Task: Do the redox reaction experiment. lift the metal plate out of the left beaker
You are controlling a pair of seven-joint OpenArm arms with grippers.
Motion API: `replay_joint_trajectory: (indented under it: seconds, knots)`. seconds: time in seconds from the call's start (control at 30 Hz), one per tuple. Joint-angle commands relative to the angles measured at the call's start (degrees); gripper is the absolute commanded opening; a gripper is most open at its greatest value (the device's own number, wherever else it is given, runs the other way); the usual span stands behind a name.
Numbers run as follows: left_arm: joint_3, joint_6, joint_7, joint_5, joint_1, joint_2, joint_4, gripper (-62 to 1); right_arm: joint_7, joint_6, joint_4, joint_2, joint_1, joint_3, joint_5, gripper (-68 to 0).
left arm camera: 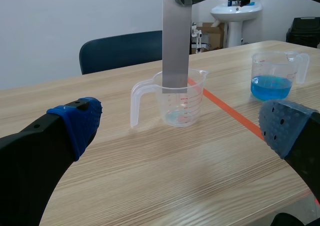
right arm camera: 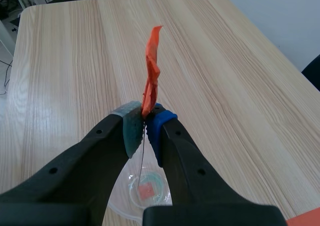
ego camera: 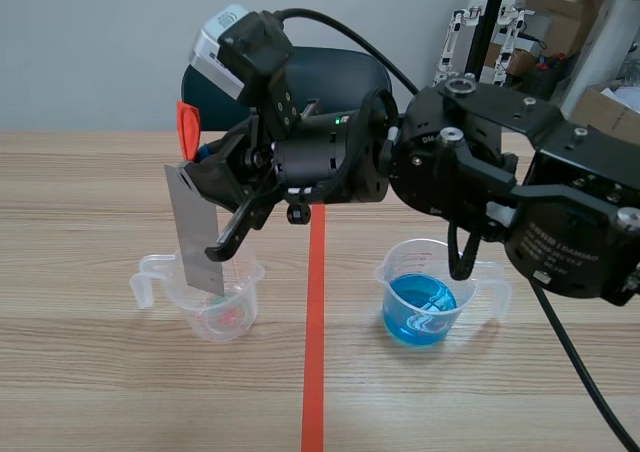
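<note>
Right wrist view has the right pincer [right arm camera: 145, 123] clamped shut on the top of the plate [right arm camera: 143, 158]. The plate shows edge-on as a thin line between the pads, with an orange tab [right arm camera: 151, 71] standing up past the fingertips. Straight below the pincer sits the left beaker [right arm camera: 136, 185], a reddish patch at its bottom.

In the scene view the plate hangs slightly tilted under that pincer. Most of it is above the rim, and its lower end looks not yet clear of the beaker mouth. The left pincer [left arm camera: 180, 126] is spread wide and holds nothing. The beaker stands ahead of it on the worktop [left arm camera: 150, 176], apart from both fingers. Farther off, across the tape line [ego camera: 314, 372], the blue beaker [ego camera: 425, 307] sits under the right arm, well apart from the plate.

By my reading the lift is part done. The next move calls for a straight upward pull until the lower edge clears the rim. The plate should stay off the wall so the light beaker is not dragged or tipped. The grip is at the very top, so the plate may swing or drip.
</note>
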State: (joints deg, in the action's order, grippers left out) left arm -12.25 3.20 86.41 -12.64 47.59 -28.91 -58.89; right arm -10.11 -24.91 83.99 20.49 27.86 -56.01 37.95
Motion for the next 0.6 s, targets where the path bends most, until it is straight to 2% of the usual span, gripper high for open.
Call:
replay_joint_trajectory:
  seconds: [0.0, 0.37, 0.57]
  knots:
    - [0.0, 0.1, 0.8, -0.2, 0.0, 0.0, -0.6, 1.4, -0.9, -0.1, 2.1, -0.1, 2.4, 0.0, 2.0, -66.9]
    - [0.0, 0.1, 0.8, -0.2, 0.0, 0.0, -0.6, 1.4, -15.6, 0.4, 7.8, 0.0, 9.9, 0.3, 13.4, -66.9]
    - [0.0, 0.1, 0.7, -0.2, 0.0, 0.0, -0.6, 1.4, -20.7, 0.4, 10.2, 0.0, 11.8, 4.0, 18.0, -66.9]
